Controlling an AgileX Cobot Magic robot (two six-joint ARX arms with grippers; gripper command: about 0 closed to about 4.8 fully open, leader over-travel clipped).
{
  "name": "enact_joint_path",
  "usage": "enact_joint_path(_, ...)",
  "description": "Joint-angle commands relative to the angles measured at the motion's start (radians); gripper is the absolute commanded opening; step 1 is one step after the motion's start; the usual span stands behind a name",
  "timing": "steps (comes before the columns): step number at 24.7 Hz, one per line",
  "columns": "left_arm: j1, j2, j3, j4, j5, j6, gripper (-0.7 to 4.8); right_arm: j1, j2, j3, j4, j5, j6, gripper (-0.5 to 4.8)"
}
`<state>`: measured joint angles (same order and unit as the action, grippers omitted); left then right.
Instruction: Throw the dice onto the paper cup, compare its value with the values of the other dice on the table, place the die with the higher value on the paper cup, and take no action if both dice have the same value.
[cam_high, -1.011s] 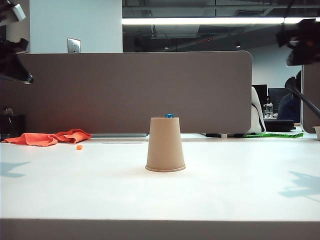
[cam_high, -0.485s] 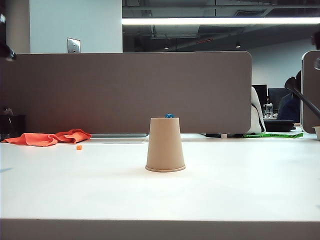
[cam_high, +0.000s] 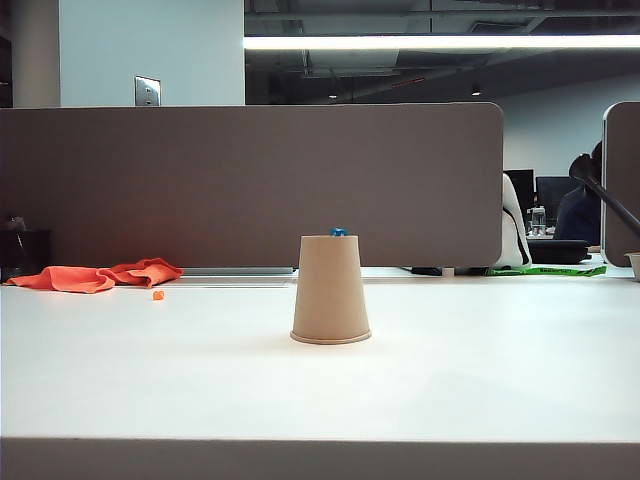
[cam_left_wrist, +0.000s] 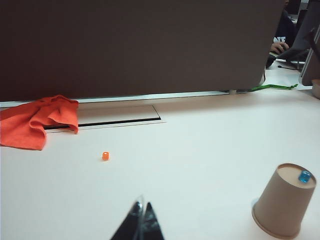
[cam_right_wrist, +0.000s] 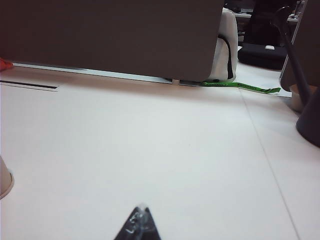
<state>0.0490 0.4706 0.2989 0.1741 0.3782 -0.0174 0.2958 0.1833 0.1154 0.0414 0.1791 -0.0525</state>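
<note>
The tan paper cup (cam_high: 331, 289) stands upside down in the middle of the white table, also seen in the left wrist view (cam_left_wrist: 283, 200), and only its rim edge (cam_right_wrist: 4, 181) shows in the right wrist view. A small blue die (cam_high: 339, 232) (cam_left_wrist: 304, 176) rests on the cup's upturned base. The tiny orange die (cam_high: 158, 295) (cam_left_wrist: 105, 156) lies on the table far to the cup's left. My left gripper (cam_left_wrist: 142, 206) is shut and empty, well above the table. My right gripper (cam_right_wrist: 141, 209) is shut and empty too. Neither arm shows in the exterior view.
A crumpled orange cloth (cam_high: 97, 275) (cam_left_wrist: 34, 121) lies at the back left by the brown partition (cam_high: 250, 185). A cable slot (cam_left_wrist: 102, 122) runs along the table's back. A green strip (cam_right_wrist: 240, 86) and a dark stand (cam_right_wrist: 310, 120) sit at the far right.
Both arms, seen high at the left and right edges a second ago, have drawn back out of the exterior view. The cup and both dice have not moved.
</note>
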Motion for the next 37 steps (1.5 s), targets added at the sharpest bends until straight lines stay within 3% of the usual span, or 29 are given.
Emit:
enact_joint_path(1, 0.0, -0.095, -0.008, -0.096, 0.0, -0.002, -0.05, 0.002, -0.122, 0.002, -0.087, -0.005, -0.005, -0.01)
enact_joint_path(6, 0.0, -0.254, -0.009, -0.241, 0.0, -0.002, -0.05, 0.003, -0.185, 0.002, -0.199, -0.024, -0.004, -0.01)
enact_joint_path(15, 0.0, -0.468, -0.01, -0.464, -0.038, -0.003, -0.05, -0.019, -0.185, -0.007, -0.145, 0.032, -0.023, -0.01)
enact_joint_path(21, 0.0, -0.465, -0.01, -0.424, -0.089, -0.2, -0.06, -0.107, -0.185, -0.052, -0.04, 0.022, -0.034, -0.01)
enact_joint_path(26, 0.0, -0.465, -0.01, -0.404, -0.09, -0.068, -0.05, -0.222, -0.185, -0.092, 0.053, -0.132, -0.034, -0.01)
enact_joint_path(31, 0.0, -0.465, -0.01, -0.431, -0.082, -0.068, -0.05, -0.319, -0.185, -0.095, 0.122, -0.177, -0.033, -0.01)
enact_joint_path(34, 0.0, -0.465, -0.01, -0.462, -0.082, -0.068, -0.05, -0.38, -0.185, -0.095, 0.138, -0.259, -0.026, -0.01)
enact_joint_path(37, 0.0, -0.465, -0.01, -0.465, -0.083, -0.068, -0.05, -0.384, -0.185, -0.095, 0.135, -0.261, -0.026, -0.01)
